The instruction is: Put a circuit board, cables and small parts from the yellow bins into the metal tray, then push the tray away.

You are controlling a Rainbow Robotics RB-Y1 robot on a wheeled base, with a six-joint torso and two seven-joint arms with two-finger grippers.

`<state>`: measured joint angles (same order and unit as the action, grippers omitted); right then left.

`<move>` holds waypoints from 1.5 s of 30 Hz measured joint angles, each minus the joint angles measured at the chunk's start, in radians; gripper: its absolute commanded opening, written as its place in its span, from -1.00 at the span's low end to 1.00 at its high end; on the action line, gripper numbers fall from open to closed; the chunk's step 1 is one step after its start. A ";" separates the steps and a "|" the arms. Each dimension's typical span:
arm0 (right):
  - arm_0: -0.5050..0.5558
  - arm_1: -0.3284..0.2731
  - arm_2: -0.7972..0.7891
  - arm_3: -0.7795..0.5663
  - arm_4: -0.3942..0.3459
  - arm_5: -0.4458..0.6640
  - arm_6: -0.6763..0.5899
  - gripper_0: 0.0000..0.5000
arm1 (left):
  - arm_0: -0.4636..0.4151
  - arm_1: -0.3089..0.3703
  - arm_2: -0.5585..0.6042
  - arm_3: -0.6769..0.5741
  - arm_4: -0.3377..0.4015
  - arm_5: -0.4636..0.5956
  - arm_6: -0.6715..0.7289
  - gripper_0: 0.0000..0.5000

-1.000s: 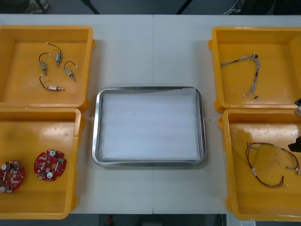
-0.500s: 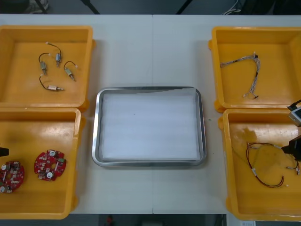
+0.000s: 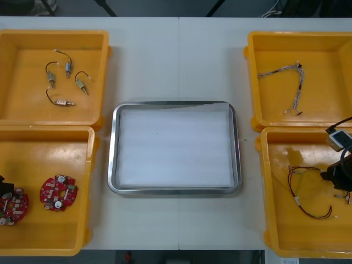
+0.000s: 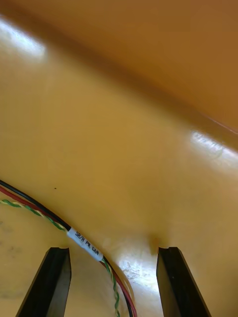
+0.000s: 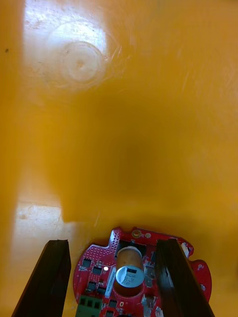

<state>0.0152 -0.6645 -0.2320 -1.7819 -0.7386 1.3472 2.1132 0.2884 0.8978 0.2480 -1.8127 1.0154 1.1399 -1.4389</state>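
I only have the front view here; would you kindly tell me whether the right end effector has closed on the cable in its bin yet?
Observer: Not yet. The right end effector is open, and the cable runs across the bin floor between its fingers, close to one of them.
Operator: Thank you. And the left one, at the boards?
Observer: The left end effector is open too, one finger beside a red circuit board and the other over it, clamped on nothing.
Operator: Does anything stand up from that board?
Observer: Yes, a small metal-topped cylinder rises from it, in the gap's middle.
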 measured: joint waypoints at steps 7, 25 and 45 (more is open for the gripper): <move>0.000 -0.002 0.011 0.018 0.002 -0.002 0.000 1.00 | 0.007 0.000 -0.026 0.000 0.000 -0.020 -0.061 1.00; 0.000 -0.017 0.020 0.031 0.004 -0.032 0.006 -1.00 | 0.026 0.001 -0.027 0.001 0.000 -0.050 -0.062 -0.98; -0.043 -0.018 -0.170 -0.228 -0.044 0.399 0.003 -1.00 | 0.026 0.016 -0.035 0.000 0.017 -0.061 -0.062 -1.00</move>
<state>-0.0274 -0.6830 -0.4021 -2.0103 -0.7822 1.7462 2.1165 0.3144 0.9136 0.2134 -1.8127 1.0319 1.0787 -1.5013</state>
